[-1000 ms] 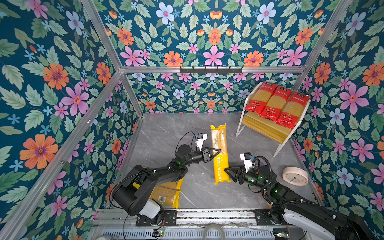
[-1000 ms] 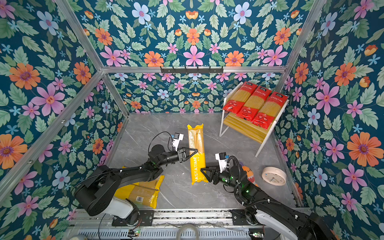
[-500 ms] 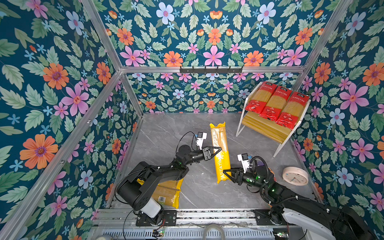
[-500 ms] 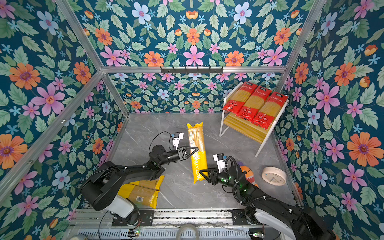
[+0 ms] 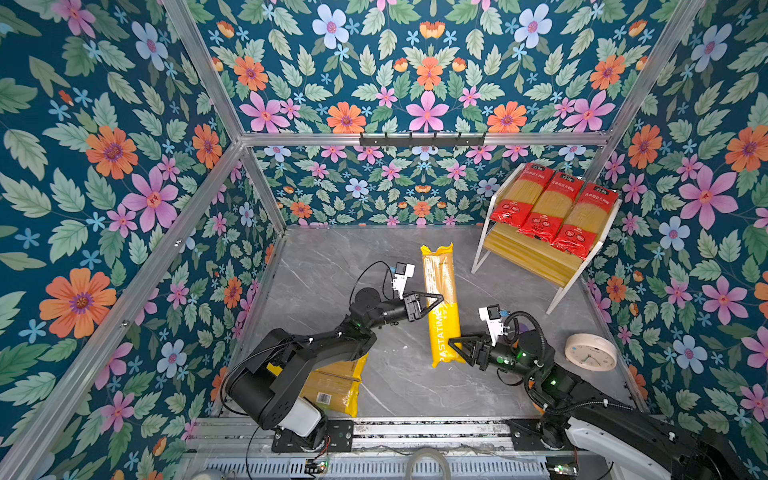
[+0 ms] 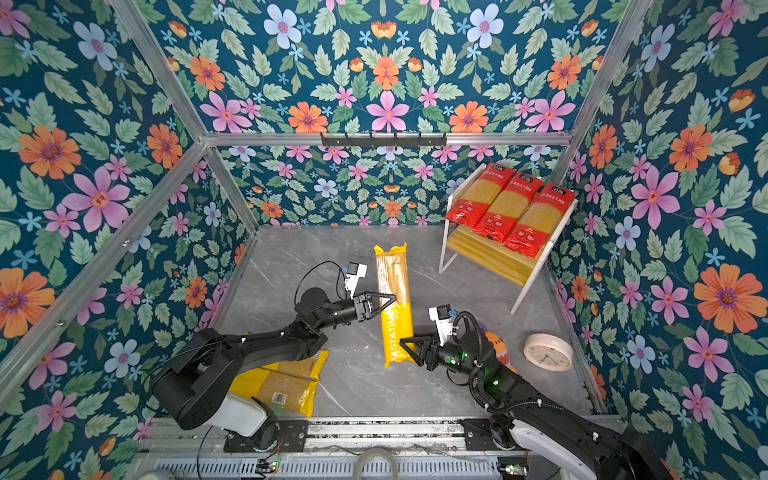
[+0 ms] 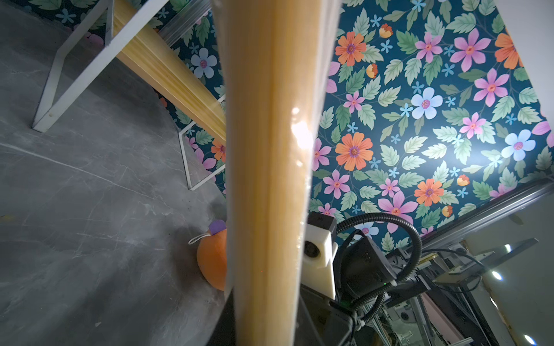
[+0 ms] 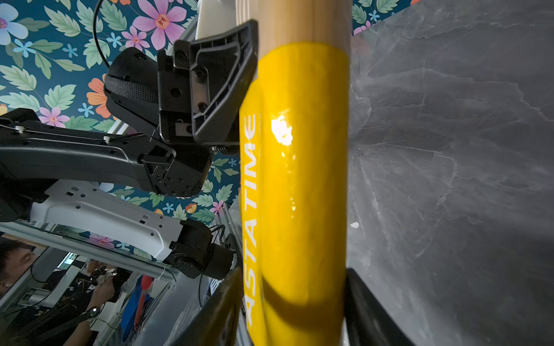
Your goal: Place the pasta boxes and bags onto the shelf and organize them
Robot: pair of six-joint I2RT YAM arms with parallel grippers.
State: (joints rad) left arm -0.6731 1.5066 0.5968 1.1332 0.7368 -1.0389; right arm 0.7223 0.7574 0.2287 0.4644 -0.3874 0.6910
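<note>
Holding yellow pack (image 5: 441, 307) mid-length in clenched left hand (image 5: 439, 298), over bench (image 5: 332, 257), well apart from shelf (image 5: 532, 259) | flanking lower end with right hand (image 5: 453, 347), clamped or free: cannot tell | unmoved since a second ago; awaiting handover.

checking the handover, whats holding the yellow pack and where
The left gripper is shut on the yellow pack at its middle. The right gripper straddles its printed end; whether it clamps cannot be told.

PASTATIME spaghetti pack (image 5: 442, 307) was yellow with white lettering and clear window on gold strands | three shelved spaghetti packs (image 5: 552, 208) were red with clear middles | shelf (image 5: 532, 259) had light-wood slats, white frame | tabletop (image 5: 324, 266) was grey marbled | walls (image 5: 124, 166) were teal floral, orange, pink, blue | clock (image 5: 590, 352) was cream
</note>
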